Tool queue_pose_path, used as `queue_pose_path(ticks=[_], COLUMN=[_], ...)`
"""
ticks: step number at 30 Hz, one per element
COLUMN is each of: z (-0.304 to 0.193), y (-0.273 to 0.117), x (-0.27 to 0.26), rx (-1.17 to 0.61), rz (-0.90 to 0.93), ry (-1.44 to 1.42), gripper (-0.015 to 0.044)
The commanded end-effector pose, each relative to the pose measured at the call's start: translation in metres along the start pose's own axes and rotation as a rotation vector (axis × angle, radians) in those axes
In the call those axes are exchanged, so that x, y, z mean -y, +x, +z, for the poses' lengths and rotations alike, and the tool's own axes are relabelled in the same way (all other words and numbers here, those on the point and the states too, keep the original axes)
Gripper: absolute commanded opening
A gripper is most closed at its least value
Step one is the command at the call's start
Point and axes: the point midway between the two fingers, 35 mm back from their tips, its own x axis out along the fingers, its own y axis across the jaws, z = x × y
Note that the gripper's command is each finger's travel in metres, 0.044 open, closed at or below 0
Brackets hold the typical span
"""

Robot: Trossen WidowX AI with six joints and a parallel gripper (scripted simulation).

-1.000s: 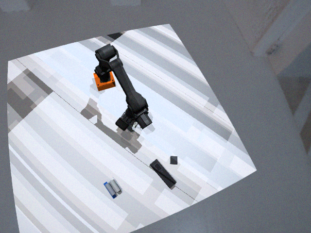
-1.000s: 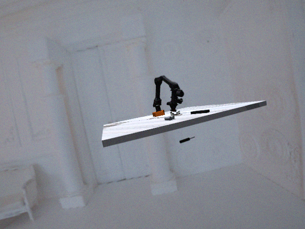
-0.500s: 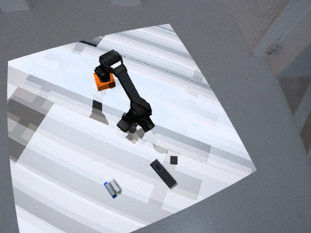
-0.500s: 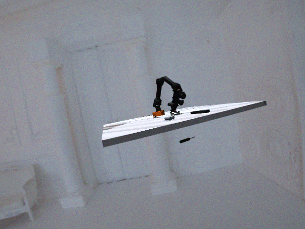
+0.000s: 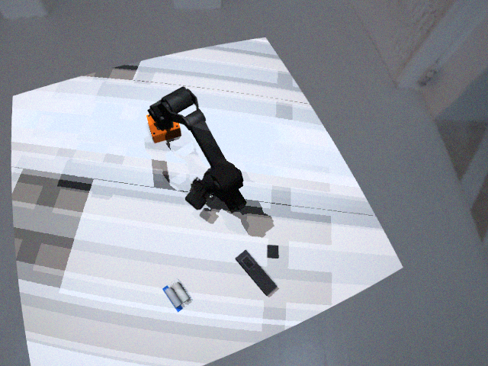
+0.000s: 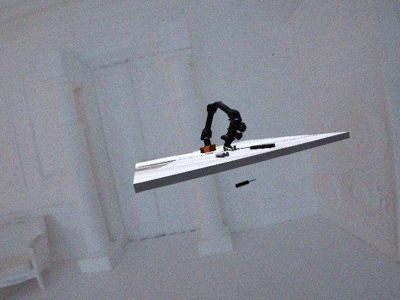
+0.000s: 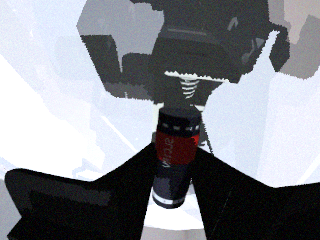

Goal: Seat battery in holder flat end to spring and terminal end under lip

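My gripper (image 7: 172, 150) (image 6: 228, 145) is shut on the battery (image 7: 176, 150), a dark cylinder with a red band and a pale ring at its near end. The battery's far end is close to the coiled metal spring (image 7: 189, 87) of the holder. The holder's pale edge (image 7: 200, 77) shows behind the spring; most of the holder is in shadow or hidden by the battery and fingers. In the exterior view the gripper is low at the holder (image 6: 234, 148). In the top view the arm hides the battery and holder. Whether the battery touches the spring or lies flat, I cannot tell.
Two pale cylinders on a blue-edged piece (image 5: 177, 295) (image 6: 222, 154) lie well away from the holder. A long dark box (image 5: 257, 273) (image 6: 262, 146) and a small black square (image 5: 272, 251) also lie well away. The orange base (image 5: 165, 133) (image 6: 207, 148) carries the arm. A screwdriver (image 6: 242, 184) shows below the table edge.
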Motion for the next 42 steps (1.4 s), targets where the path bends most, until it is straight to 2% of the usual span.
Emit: queue_pose_path(ticks=[1,42], z=[0.002,0.022], y=[0.0,-0.007], x=[0.001,0.001], rx=[-0.018,-0.013], rz=[0.0,0.015], ry=[0.006,0.006], gripper=[0.0083,0.0083])
